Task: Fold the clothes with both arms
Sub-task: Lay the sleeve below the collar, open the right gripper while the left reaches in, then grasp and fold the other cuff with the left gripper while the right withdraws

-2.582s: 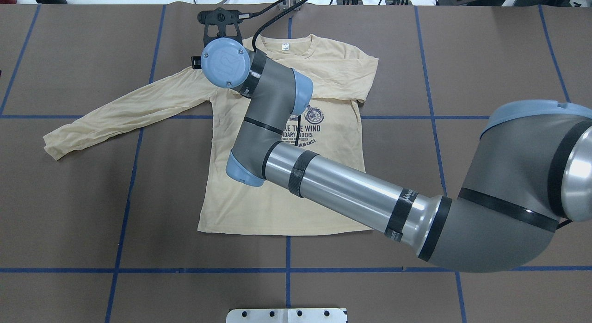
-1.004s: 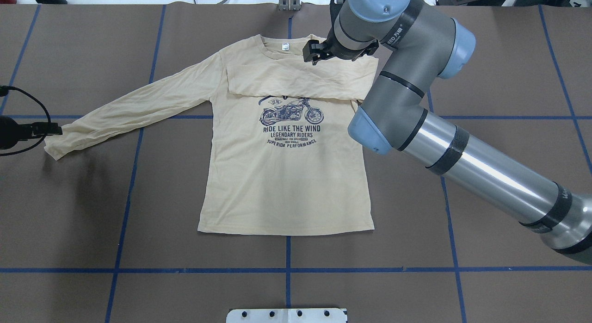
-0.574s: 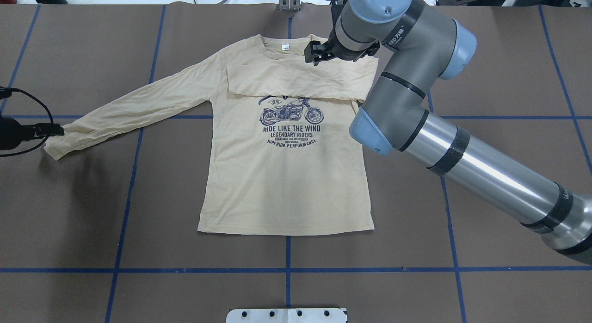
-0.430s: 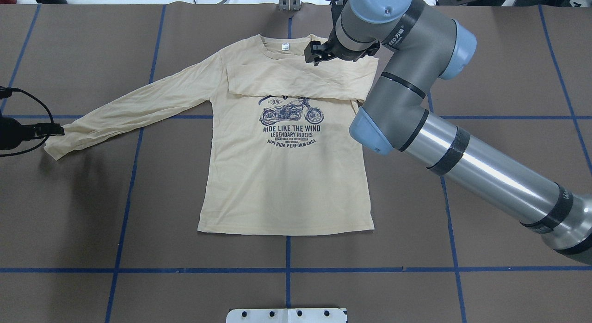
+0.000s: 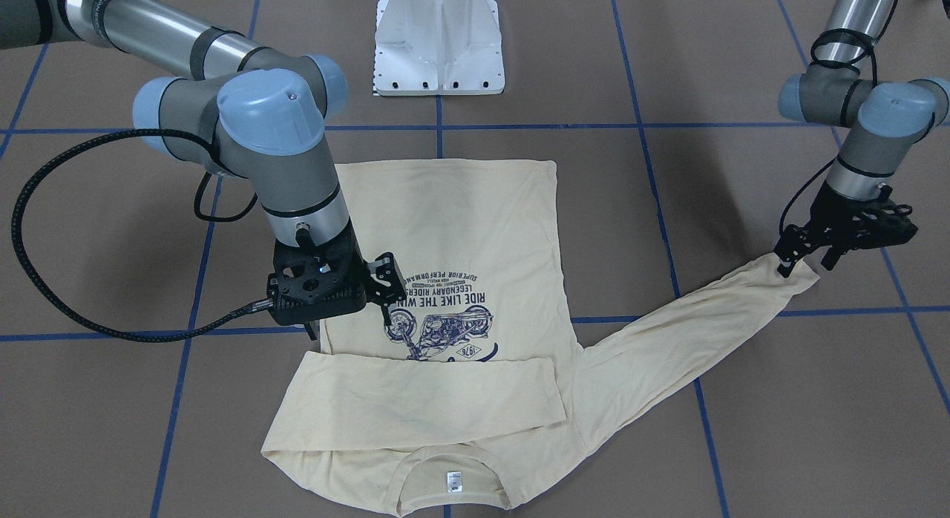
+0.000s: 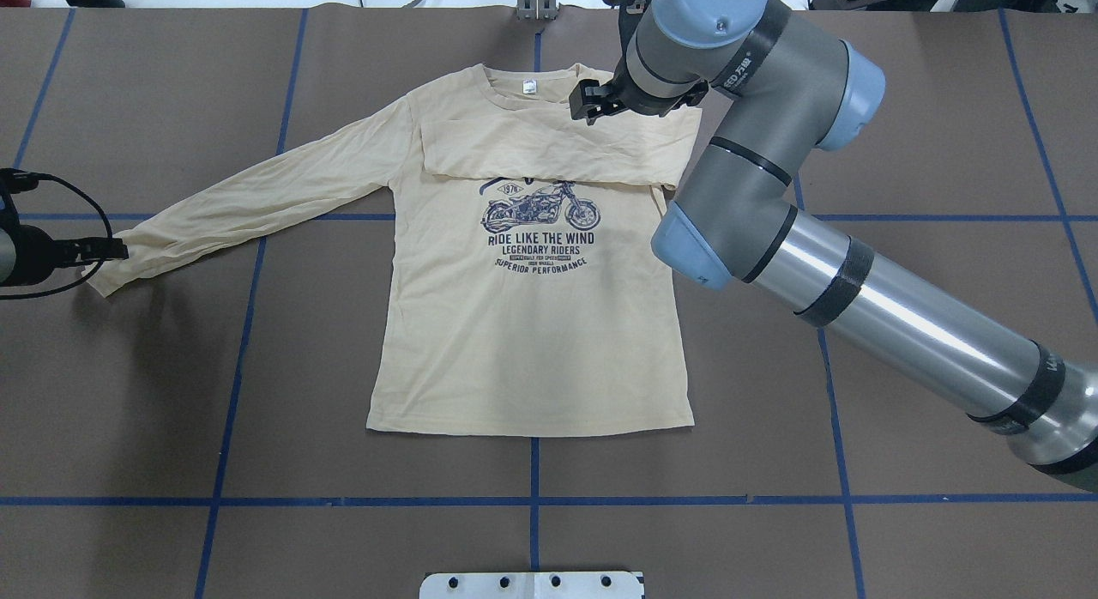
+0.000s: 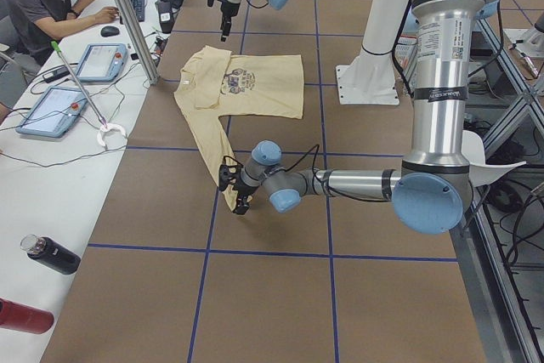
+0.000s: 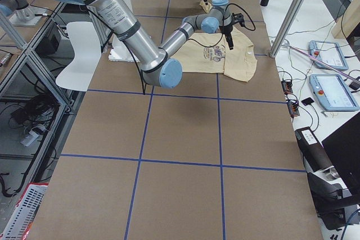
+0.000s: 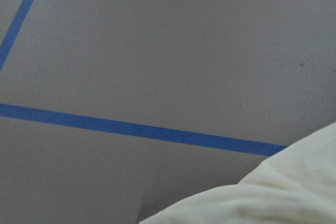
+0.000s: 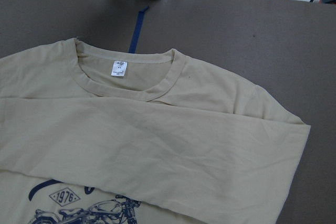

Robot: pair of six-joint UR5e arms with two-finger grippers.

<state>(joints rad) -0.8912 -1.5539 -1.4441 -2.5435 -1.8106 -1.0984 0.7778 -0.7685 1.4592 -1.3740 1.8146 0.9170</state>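
On the brown table: a pale cream long-sleeved T-shirt (image 6: 532,341) lies flat with its front up, a navy motorcycle print (image 6: 540,230) showing, the table (image 6: 171,410) crossed by blue tape lines (image 6: 232,359).
At the left gripper: the left gripper (image 6: 111,250) sits low at the cuff (image 5: 798,277) of the outstretched sleeve (image 6: 257,196) and touches it. It is not clenched on the cloth yet; its jaws are still wide open and only starting to close.
Running away from that hand: the sleeve stretches in one long strip from the cuff to the shoulder, and the body of the shirt is well apart from the gripper.
Under the right gripper: the right gripper (image 6: 590,103) hangs above the shirt's far shoulder, near the collar and its white neck tag (image 6: 529,87). No cloth is in it that I can see, and the jaws are wide open.
Just below that hand: the other sleeve (image 6: 549,153) lies folded across the chest, above the print.
How it will handle: it looks thin, light and limp. It should sag wherever it is not held, crease easily and drag a little on the table cover. It is not fragile.
Where to take hold: pinch the cuff's end through both layers and lift it clear before carrying it across the chest. For the body, the two corners of the hem (image 6: 532,427), nearest the robot, look the best grip, one per hand.
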